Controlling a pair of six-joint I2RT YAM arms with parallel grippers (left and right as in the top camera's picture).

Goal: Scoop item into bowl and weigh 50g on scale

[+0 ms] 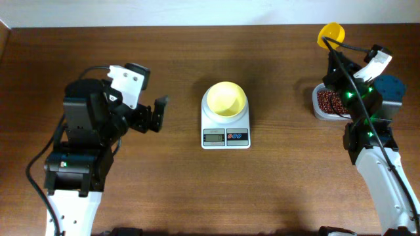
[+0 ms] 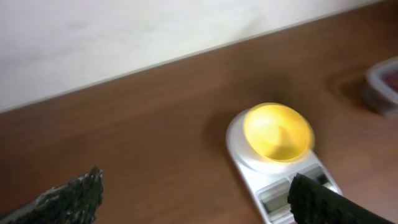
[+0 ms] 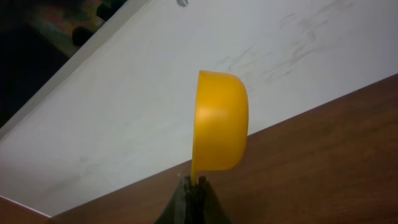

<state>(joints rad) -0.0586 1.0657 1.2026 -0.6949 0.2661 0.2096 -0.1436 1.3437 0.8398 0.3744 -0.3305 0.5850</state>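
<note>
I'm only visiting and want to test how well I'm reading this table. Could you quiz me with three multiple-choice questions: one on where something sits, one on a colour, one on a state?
1. Where is the bowl?
A) on the scale
B) on a shelf
C) on the floor

2. What colour is the scoop?
A) blue
B) yellow
C) white

3. How is the left end effector?
A) shut on the scoop
B) shut on nothing
C) open, holding nothing

Answers:
1 A: the overhead view shows it sitting on the white platform.
2 B: the right wrist view shows a yellow cup, its handle pinched in the right end effector.
3 C: its fingers stand wide apart with nothing between them.
</note>
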